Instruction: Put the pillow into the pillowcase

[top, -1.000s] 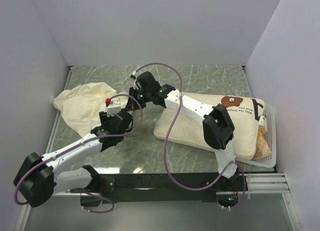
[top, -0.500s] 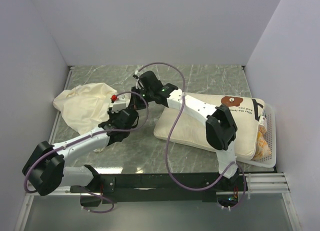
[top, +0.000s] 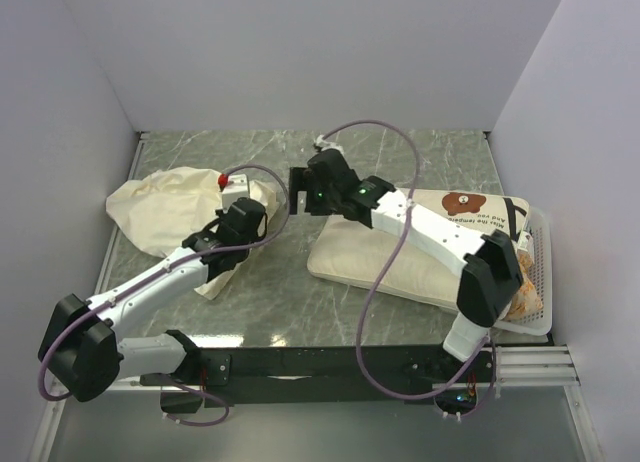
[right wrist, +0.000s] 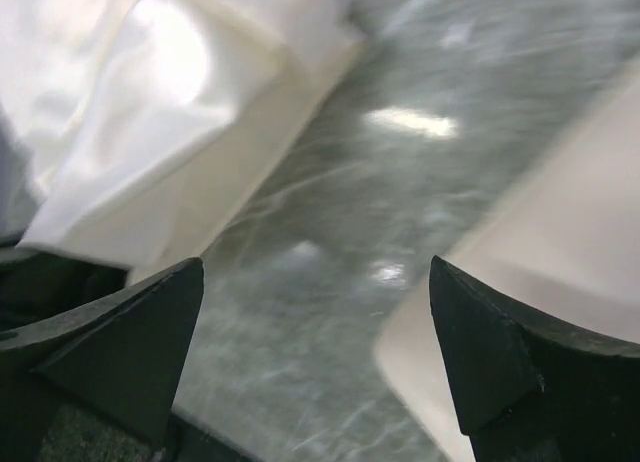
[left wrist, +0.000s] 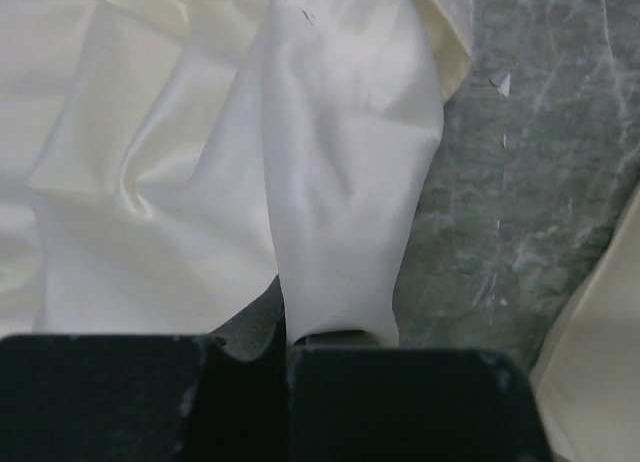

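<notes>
1. Pillow (top: 400, 267): fully outside the pillowcase (top: 160, 217); lies flat toward the right edge of the desk (top: 280, 302), bear print up.
2. Pillowcase: crumpled in a heap near the far left corner, well apart from the pillow; no spread-open mouth to be seen.
3. Left end effector (left wrist: 288, 344): clenched on a fold of the pillowcase at its right side.
4. Right end effector (right wrist: 315, 282): released, jaws wide, grasping nothing, above bare desk between the two.
5. Done, by judgement: only a hold on the fabric. Left to do: find and open the mouth, bring the pillow across, slide it in.
</notes>
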